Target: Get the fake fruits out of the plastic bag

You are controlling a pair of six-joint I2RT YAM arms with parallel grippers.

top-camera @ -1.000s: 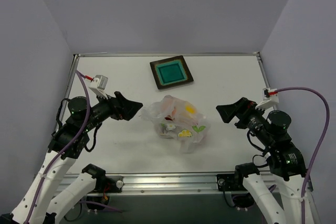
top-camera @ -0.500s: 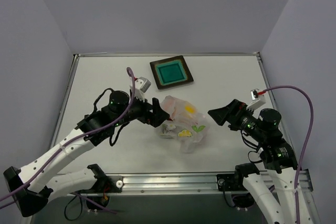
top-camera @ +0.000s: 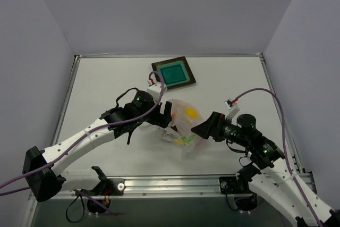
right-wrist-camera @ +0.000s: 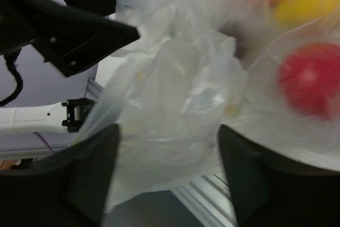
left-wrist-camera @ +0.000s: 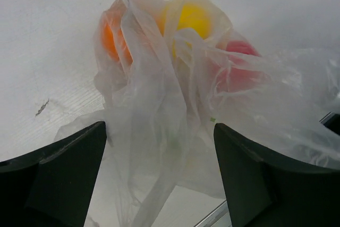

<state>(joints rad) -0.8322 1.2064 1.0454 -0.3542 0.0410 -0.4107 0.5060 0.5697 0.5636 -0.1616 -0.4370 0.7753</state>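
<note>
Fruits show, hazy through the crinkled clear bag (top-camera: 182, 126) mid-table: orange (left-wrist-camera: 110, 35), yellow (left-wrist-camera: 194, 18), red (left-wrist-camera: 239, 70). The right wrist view is blurred. Left gripper (left-wrist-camera: 159, 131) and right gripper (right-wrist-camera: 169, 131) straddle it, jaws apart.

The bag (top-camera: 185, 126) lies on the table (top-camera: 106, 78), the fruits (left-wrist-camera: 194, 18) inside it. The plate (top-camera: 173, 73) sits behind it, apart. The left gripper (top-camera: 166, 116) is at its left side, the right gripper (top-camera: 198, 129) at its right.
</note>
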